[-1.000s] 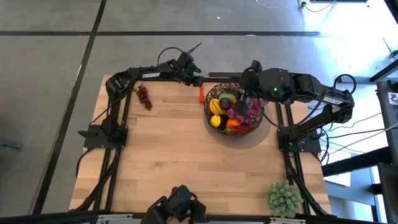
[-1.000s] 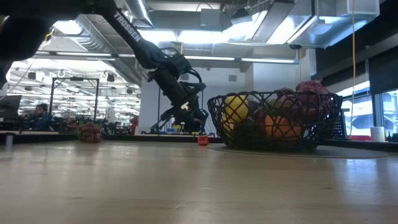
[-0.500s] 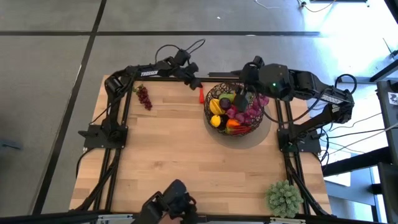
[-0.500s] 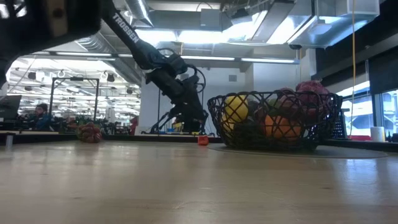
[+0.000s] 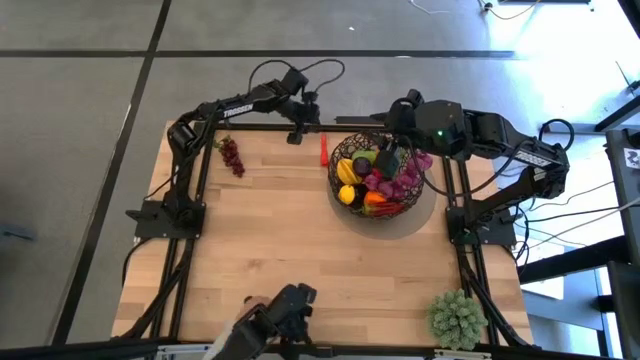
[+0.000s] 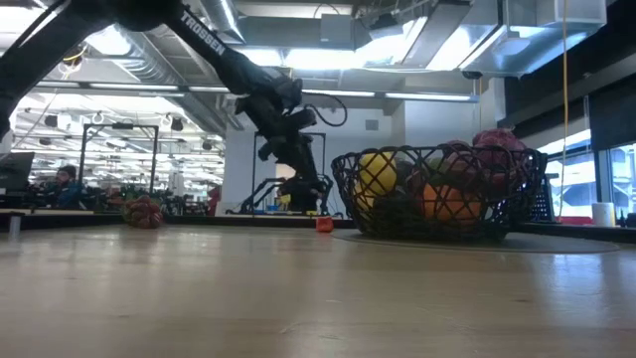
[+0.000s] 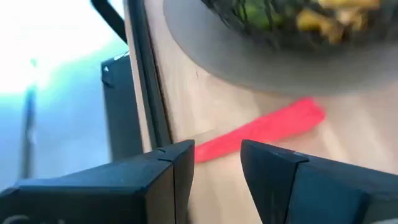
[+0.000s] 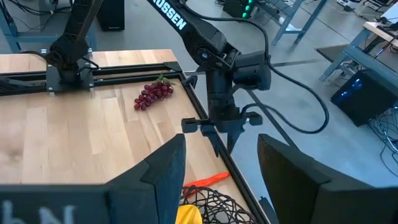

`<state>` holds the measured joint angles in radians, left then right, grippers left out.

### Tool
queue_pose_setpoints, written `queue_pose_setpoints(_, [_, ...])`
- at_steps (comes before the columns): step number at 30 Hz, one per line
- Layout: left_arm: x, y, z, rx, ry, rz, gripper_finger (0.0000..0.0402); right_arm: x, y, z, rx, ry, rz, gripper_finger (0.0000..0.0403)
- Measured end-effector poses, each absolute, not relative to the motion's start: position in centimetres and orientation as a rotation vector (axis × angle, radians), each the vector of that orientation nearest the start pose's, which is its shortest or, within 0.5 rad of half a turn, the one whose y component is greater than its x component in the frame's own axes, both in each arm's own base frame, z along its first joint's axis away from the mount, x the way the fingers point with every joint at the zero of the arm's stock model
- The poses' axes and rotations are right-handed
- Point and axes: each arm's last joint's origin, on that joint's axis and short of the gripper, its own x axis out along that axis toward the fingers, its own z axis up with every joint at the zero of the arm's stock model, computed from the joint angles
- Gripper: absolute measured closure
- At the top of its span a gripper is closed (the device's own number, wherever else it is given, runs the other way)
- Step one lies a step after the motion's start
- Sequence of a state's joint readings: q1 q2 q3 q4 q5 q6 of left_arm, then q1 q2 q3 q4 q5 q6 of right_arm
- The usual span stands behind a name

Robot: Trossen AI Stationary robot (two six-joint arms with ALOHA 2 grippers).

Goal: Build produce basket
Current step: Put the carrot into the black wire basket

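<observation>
You are looking at a task that is most of the way there: the basket (image 5: 378, 178) is sitting toward the right side of the table (image 5: 290, 260), already holding a heap of produce (image 5: 385, 180), yellow, orange, green and purple pieces among it. Two pieces are lying outside it: a red chilli (image 5: 323, 151) on the wood just beside the basket's left rim, and a bunch of purple grapes (image 5: 231, 155) well apart, near the far left corner. Your left gripper (image 5: 296, 135) is hanging at the table's far edge, near the chilli, with its fingers spread and nothing between them; I judge the chilli to be the next pick. Your right gripper (image 5: 398, 135) is hovering over the basket's far rim, fingers parted too and carrying nothing. The left wrist view is giving you what the overhead cannot: the chilli lying just ahead of the open fingers, beside the grey mat (image 7: 249, 68) under the basket. The right wrist view is showing the left arm angled down by the table frame, with the grapes beyond it. The low view is showing the basket's fill reaching above its rim, and the spiky green plant ball (image 5: 457, 317) at the near right corner is appearing only from above.
</observation>
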<state>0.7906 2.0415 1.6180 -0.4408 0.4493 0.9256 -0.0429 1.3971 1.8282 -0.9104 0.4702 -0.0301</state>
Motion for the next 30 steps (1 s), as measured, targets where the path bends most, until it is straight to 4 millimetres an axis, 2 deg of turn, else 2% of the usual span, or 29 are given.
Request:
queue_pose_setpoints(3, [33.0, 30.4, 22.0, 0.529, 0.8, -0.073, 0.028, 25.4, -2.4, 47.7, -0.11, 0.475, -0.501, 0.021])
queue_pose_setpoints(6, [33.3, 29.4, 20.8, 0.67, 0.82, -0.176, 0.028, 25.4, -2.4, 47.7, -0.089, 0.47, -0.506, 0.021])
queue_pose_setpoints(11, [33.5, 28.2, 19.2, 0.791, 0.867, -0.257, 0.028, 25.4, -2.4, 47.7, -0.081, 0.468, -0.508, 0.021])
queue_pose_setpoints(13, [33.4, 27.8, 18.6, 0.78, 0.9, -0.269, 0.028, 25.4, -2.4, 47.7, -0.081, 0.467, -0.508, 0.021])
queue_pose_setpoints(16, [33.7, 27.4, 18.6, 0.714, 0.95, -0.201, 0.028, 25.4, -2.5, 47.7, -0.067, 0.465, -0.513, 0.021])
queue_pose_setpoints(21, [33.6, 27.3, 19.7, 0.544, 0.961, -0.136, 0.028, 25.8, -3.6, 47.4, -0.052, 0.475, -0.554, 0.021])
queue_pose_setpoints(25, [33.3, 27.8, 20.7, 0.401, 0.936, -0.125, 0.028, 26.2, -5.2, 47.0, -0.032, 0.495, -0.614, 0.021])
queue_pose_setpoints(28, [33.2, 28.0, 21.0, 0.409, 0.868, -0.172, 0.028, 26.2, -6.7, 46.7, -0.001, 0.504, -0.65, 0.021])
queue_pose_setpoints(30, [33.5, 28.0, 21.0, 0.491, 0.846, -0.205, 0.028, 26.3, -7.6, 46.7, 0.013, 0.5, -0.614, 0.021])
